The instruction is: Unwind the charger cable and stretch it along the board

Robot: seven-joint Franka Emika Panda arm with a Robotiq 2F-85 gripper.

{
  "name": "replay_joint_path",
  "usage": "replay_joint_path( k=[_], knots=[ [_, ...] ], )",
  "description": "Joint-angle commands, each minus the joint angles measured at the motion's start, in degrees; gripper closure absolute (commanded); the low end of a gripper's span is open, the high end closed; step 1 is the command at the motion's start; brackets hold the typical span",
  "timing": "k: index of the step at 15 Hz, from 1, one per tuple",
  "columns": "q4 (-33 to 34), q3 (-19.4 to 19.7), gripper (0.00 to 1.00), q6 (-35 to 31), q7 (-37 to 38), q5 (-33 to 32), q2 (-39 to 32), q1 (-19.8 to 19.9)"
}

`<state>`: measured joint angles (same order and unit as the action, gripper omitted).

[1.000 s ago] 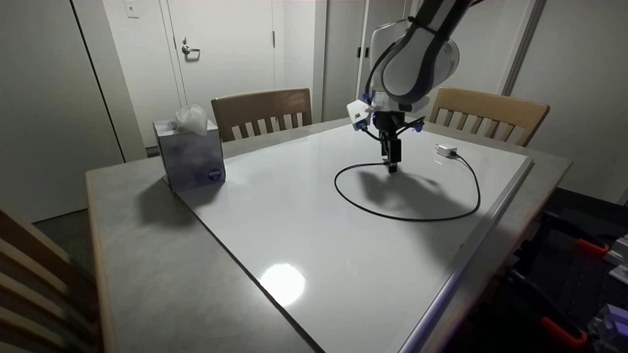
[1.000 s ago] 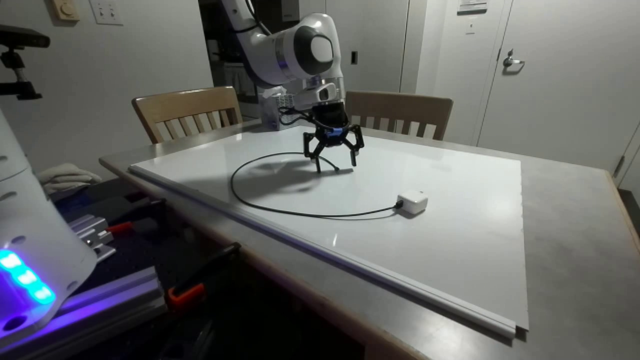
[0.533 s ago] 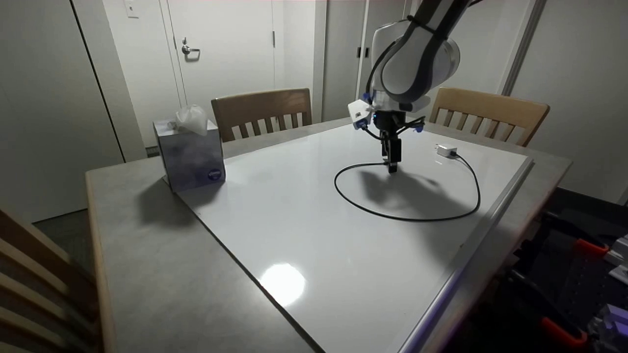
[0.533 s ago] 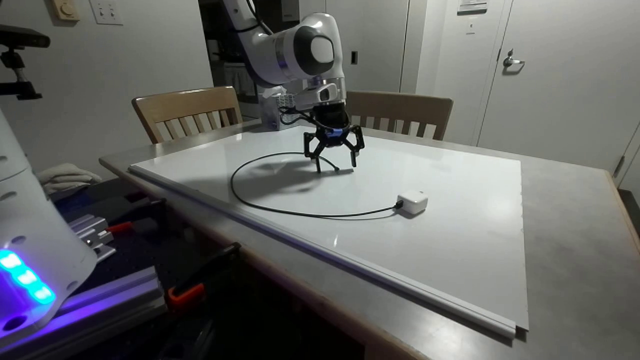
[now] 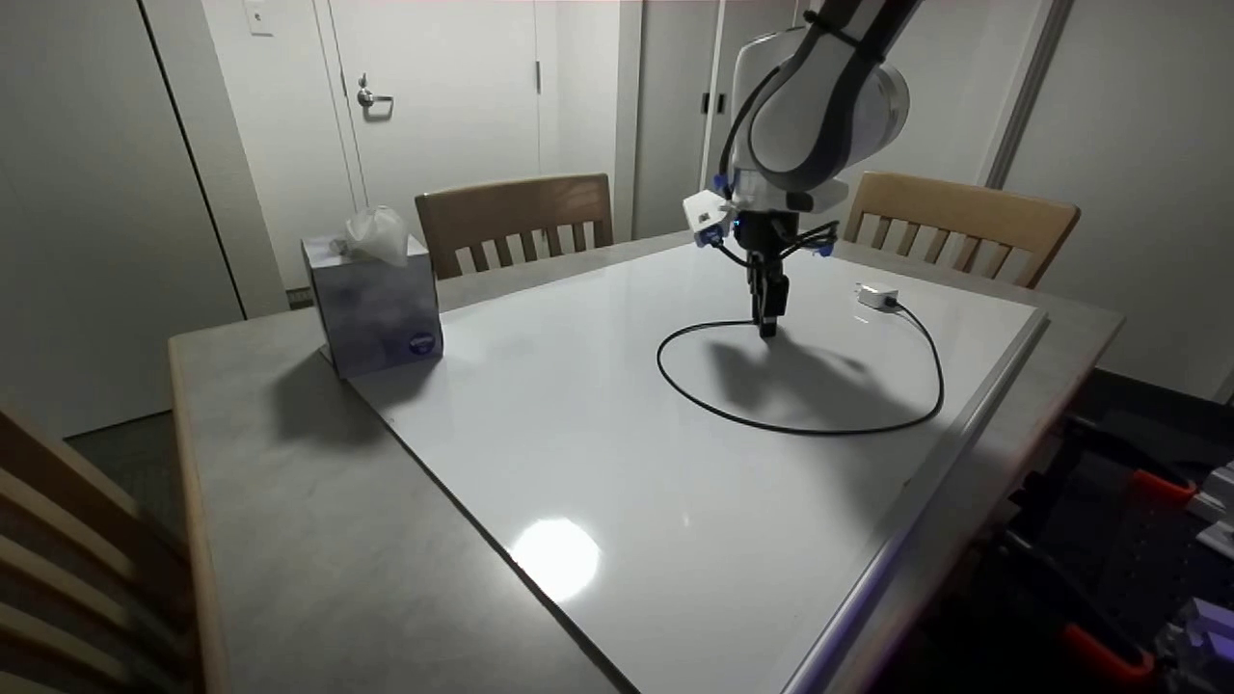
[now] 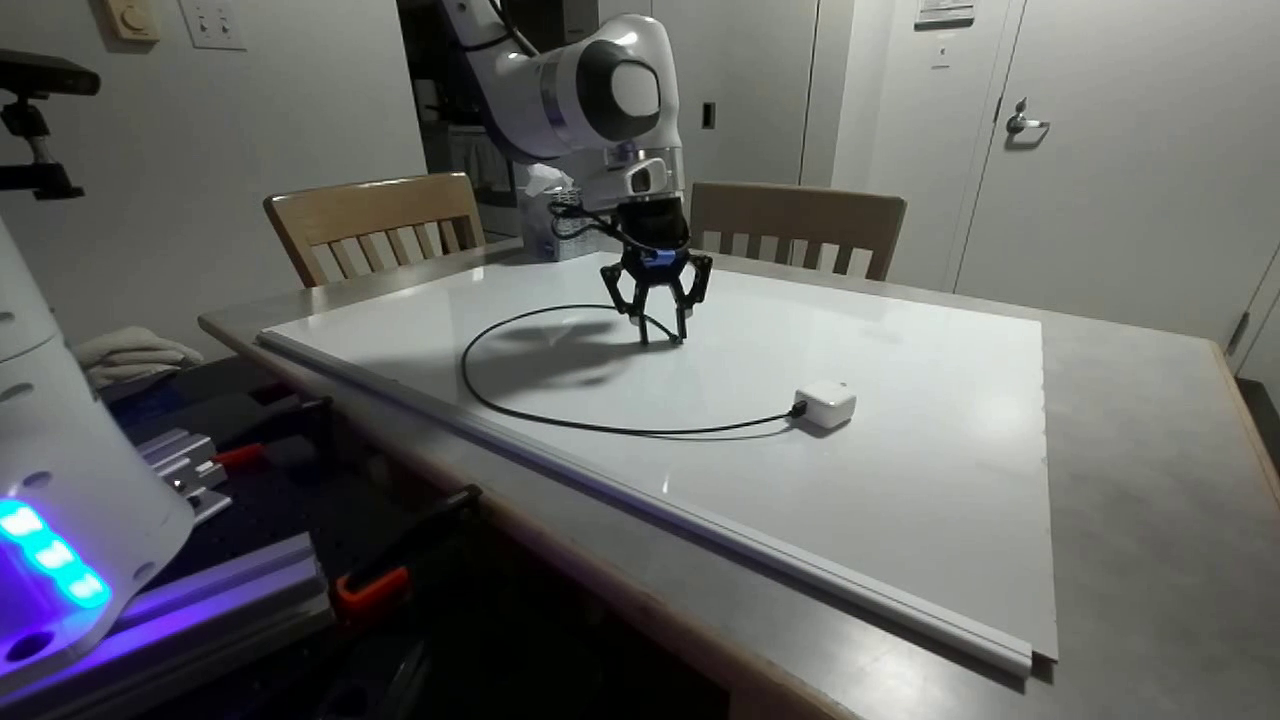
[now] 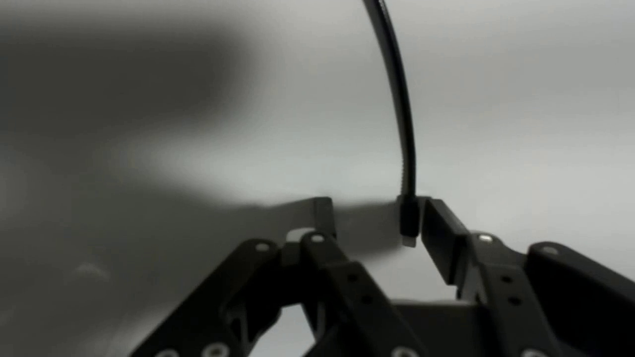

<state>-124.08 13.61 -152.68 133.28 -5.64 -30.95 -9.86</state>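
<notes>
- Slopes in from above with the arm (image 6: 515, 90), bent downward at the wrist (image 6: 635, 90).
- Points the gripper (image 6: 662, 338) downward in both exterior views.
- Holds two black fingers (image 7: 442, 235) apart, with a gap between them.
- Glows blue at the white base (image 6: 60, 420).

Cable (image 6: 640, 432) w/ plug (image 6: 825, 405) on board (image 6: 930, 480) on tbl (image 6: 1150, 480).

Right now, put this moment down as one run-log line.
gripper: jaws apart, free connector between them, unclamped | charger cable: curved on whiteboard, plugged into white power adapter | stretch: not yet done
</notes>
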Motion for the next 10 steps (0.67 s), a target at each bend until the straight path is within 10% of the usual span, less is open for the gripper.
replay_joint_path(
  k=[1,4,10],
  knots=[
    [0.15,-1.19,0.81,-1.98,-1.6,1.33,-1.42,1.6],
    [-0.05,-1.32,0.99,-1.96,-1.54,1.47,-1.2,1.53],
    [2.44,-0.26,0.98,-0.99,-3.33,-1.56,-1.57,0.57]
  ],
)
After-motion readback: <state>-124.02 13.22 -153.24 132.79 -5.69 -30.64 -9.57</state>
